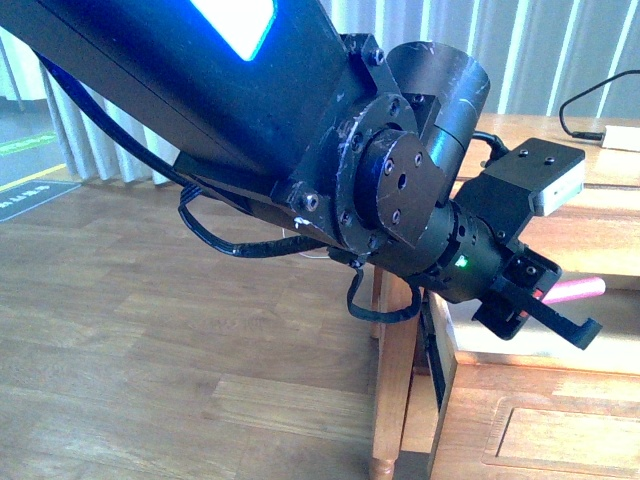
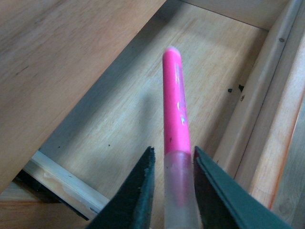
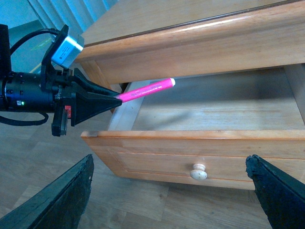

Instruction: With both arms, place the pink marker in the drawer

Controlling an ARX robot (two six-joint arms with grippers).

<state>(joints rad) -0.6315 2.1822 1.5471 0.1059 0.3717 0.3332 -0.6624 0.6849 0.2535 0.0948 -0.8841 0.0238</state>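
The wooden drawer (image 3: 157,148) stands pulled open, its pale inside (image 3: 209,112) bare and its round knob (image 3: 198,171) facing my right gripper. My left gripper (image 3: 114,100) is shut on the pink marker (image 3: 147,89) by its pale cap end and holds it over the drawer's side edge, tip pointing in above the floor. In the left wrist view the marker (image 2: 175,105) sticks out between the fingers (image 2: 138,191) above the drawer floor (image 2: 124,119). In the front view the marker (image 1: 578,290) shows past the left gripper (image 1: 560,315). My right gripper (image 3: 171,191) is open and empty, in front of the knob.
The tabletop (image 3: 190,19) overhangs the drawer closely above the marker. A white box with a black cable (image 1: 620,135) lies on the table at the far right. A turned table leg (image 1: 392,390) stands by the drawer's corner. Wooden floor (image 1: 150,330) lies to the left.
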